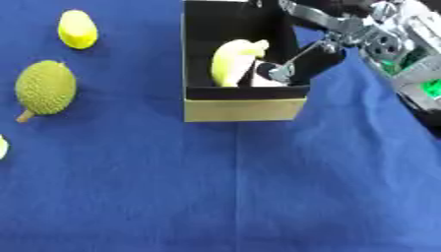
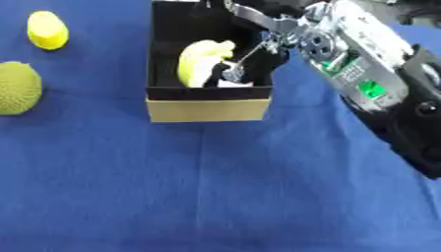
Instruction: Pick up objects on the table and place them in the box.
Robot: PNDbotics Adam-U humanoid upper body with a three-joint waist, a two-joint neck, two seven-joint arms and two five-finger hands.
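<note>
A cardboard box (image 1: 245,109) with a black inside stands at the top middle of the blue cloth. A pale yellow banana bunch (image 1: 233,61) lies in it, with a small white thing (image 1: 271,82) beside it at the box's front right corner. My right hand (image 1: 323,54) comes in from the upper right, over the box's right wall, and hangs inside the box just above the white thing. It is open and holds nothing. On the cloth to the left lie a yellow fruit (image 1: 78,29) and a green spiky fruit (image 1: 46,87). My left hand shows in no view.
A pale yellow thing (image 1: 3,146) peeks in at the left edge. My right forearm (image 2: 370,83), silver and black with green parts, slants across the upper right. The blue cloth (image 1: 241,197) stretches flat before the box.
</note>
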